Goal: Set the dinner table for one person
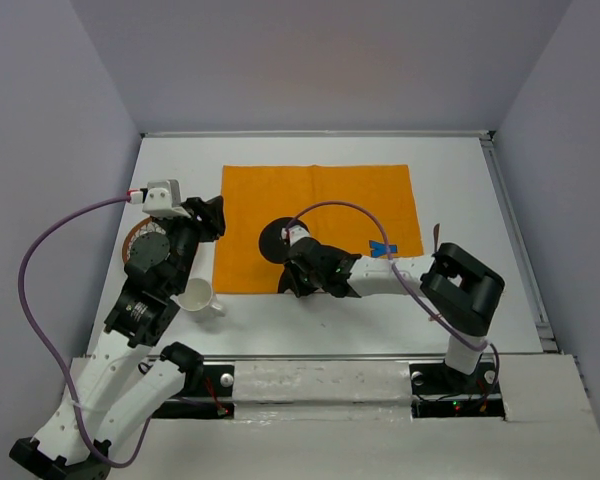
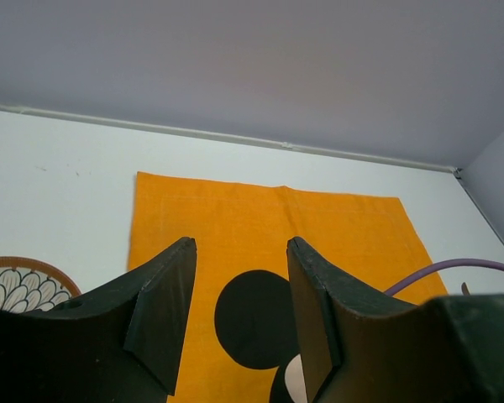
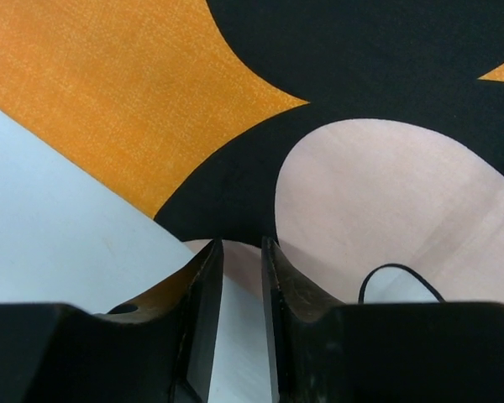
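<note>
Left claw [image 2: 240,252] half open, empty, above placemat [image 1: 330,200] left edge. Right claw [image 3: 242,252] nearly closed, tips at the placemat's near edge; can't tell if cloth is pinched. White worktop [image 1: 431,328] lies under everything, placemat at its centre.

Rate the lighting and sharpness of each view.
Top external: soft, even light, no glare, barely any shadow on the dinner table, everything sharp. Left wrist: the left gripper is dark and slightly soft, and the orange placemat beyond it is crisp. Right wrist: the right gripper is a near-black, underlit shape, and the placemat is very close, its weave visible.
</note>
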`<action>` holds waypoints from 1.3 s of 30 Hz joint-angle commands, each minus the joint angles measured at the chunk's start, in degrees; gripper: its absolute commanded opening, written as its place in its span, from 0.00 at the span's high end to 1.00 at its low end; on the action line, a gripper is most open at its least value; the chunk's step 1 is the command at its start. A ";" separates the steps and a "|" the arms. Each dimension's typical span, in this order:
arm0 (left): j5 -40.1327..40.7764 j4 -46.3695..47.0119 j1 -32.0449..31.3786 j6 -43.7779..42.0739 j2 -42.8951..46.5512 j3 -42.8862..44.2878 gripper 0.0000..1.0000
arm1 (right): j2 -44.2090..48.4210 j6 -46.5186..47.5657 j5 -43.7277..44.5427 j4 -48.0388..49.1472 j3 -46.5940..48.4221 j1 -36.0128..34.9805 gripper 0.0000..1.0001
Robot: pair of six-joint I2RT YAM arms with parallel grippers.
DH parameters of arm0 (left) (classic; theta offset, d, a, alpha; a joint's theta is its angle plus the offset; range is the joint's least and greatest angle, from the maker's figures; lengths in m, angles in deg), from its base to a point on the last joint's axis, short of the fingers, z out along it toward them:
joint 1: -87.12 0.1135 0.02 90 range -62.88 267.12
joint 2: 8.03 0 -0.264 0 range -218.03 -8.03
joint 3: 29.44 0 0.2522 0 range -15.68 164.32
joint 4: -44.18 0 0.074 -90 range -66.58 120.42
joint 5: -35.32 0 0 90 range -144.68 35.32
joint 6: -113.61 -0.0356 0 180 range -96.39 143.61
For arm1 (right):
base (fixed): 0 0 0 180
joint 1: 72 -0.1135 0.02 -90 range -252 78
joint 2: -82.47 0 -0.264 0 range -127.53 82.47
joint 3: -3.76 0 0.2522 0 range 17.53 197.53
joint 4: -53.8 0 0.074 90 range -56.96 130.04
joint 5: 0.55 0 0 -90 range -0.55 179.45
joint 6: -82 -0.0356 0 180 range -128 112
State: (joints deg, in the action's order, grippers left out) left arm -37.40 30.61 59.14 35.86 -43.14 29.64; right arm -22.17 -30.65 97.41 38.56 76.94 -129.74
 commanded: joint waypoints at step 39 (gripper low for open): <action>4.34 6.05 12.17 2.07 14.37 -2.69 0.01 | -21.13 -0.90 -1.11 -13.47 50.18 -12.84 0.80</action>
State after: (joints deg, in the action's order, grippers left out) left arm -32.46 32.99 70.63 37.46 -29.52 27.35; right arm -43.69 -31.79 94.90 25.41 123.41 -141.72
